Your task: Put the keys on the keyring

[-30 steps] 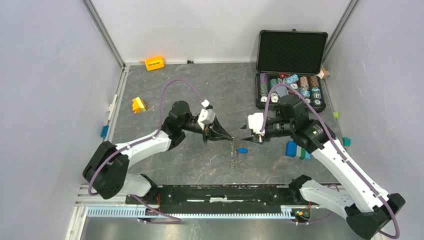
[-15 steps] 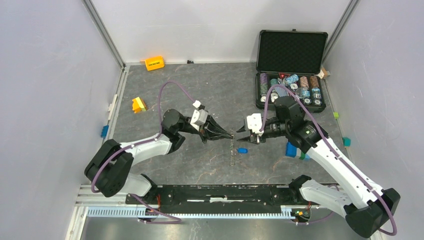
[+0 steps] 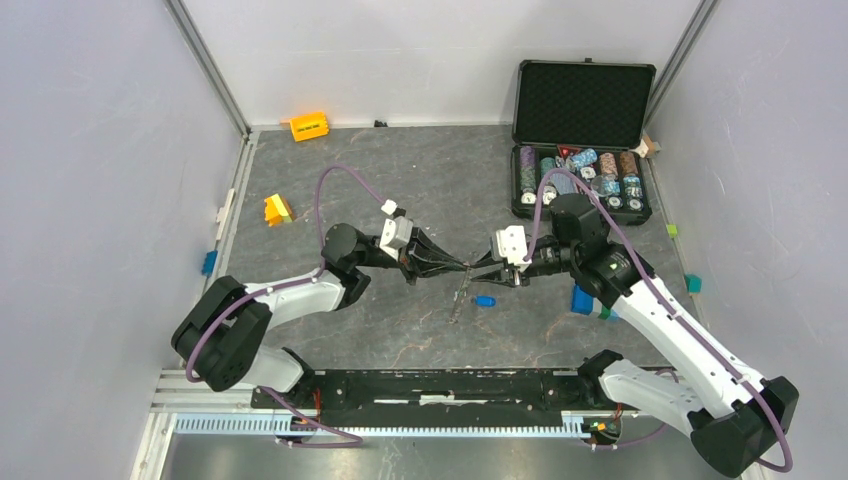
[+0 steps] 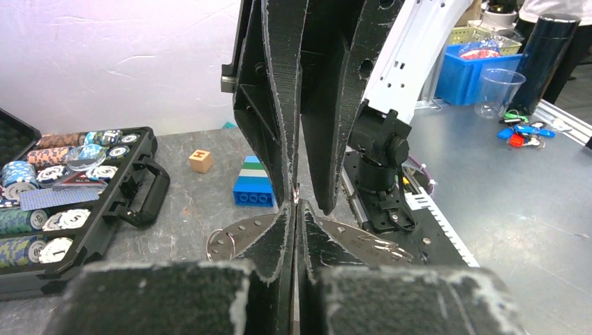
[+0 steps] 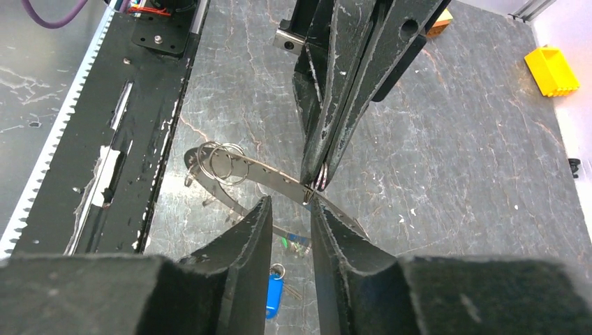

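Clamping keyring point(image 5: 269, 171), left pincer point(image 5: 315, 186); blue key point(image 5: 274, 296) below

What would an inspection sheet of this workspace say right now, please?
Surface: dark veined table, scuffed.
Job's things: keyring held above the table; blue key lying on the table, off the ring.
Clutter: open chip case; yellow blocks; blue-green block.
Grippers: left tool shut on the keyring; right tool open, tips close by the keyring.
Cables: purple cable looping over each arm, clear of the tools.
Surroundings: grey walls on three sides.
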You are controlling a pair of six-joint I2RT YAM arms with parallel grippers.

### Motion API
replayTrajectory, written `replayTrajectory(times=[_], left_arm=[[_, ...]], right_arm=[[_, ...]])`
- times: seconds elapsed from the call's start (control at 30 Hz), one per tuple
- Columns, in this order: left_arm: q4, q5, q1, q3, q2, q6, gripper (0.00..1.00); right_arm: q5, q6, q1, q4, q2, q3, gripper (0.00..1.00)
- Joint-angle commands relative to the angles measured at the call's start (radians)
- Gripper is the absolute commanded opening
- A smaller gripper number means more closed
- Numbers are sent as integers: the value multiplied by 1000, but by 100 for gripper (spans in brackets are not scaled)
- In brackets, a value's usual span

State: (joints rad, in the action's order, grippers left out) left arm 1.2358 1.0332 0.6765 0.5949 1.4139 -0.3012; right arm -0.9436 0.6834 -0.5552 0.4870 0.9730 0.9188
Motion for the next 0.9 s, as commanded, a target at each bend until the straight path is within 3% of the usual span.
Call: replayTrajectory(times=[0.0, 0.17, 0.27, 0.37, 0.43, 0.53, 0.63, 0.73, 0.87], left_arm=[[35, -35, 9, -6, 0, 9, 2], [21, -34, 13, -10, 0, 31, 2], [21, -35, 12, -9, -1, 33, 2], [-1, -27, 13, -10, -6, 59, 4], [-70, -19, 13, -6, -16, 108, 14], [-224, -18, 12, 18, -35, 207, 33], [-526, -26, 13, 106, -56, 342, 48], [-788, -42, 13, 203, -64, 479, 54], [-983, -67, 12, 297, -68, 570, 56]], right_arm=[[-28, -38, 5, -55, -1, 7, 31], [-22, -58, 3, -66, 20, 18, 19], [-2, -70, 6, -77, 26, 13, 0], [44, -79, 6, -79, 27, 17, 0], [93, -69, 6, -51, 35, 40, 0], [130, -50, 5, -7, 45, 71, 0], [155, -33, -1, 53, 65, 114, 0], [174, -13, -8, 106, 87, 144, 0], [199, -7, -23, 144, 103, 165, 0]])
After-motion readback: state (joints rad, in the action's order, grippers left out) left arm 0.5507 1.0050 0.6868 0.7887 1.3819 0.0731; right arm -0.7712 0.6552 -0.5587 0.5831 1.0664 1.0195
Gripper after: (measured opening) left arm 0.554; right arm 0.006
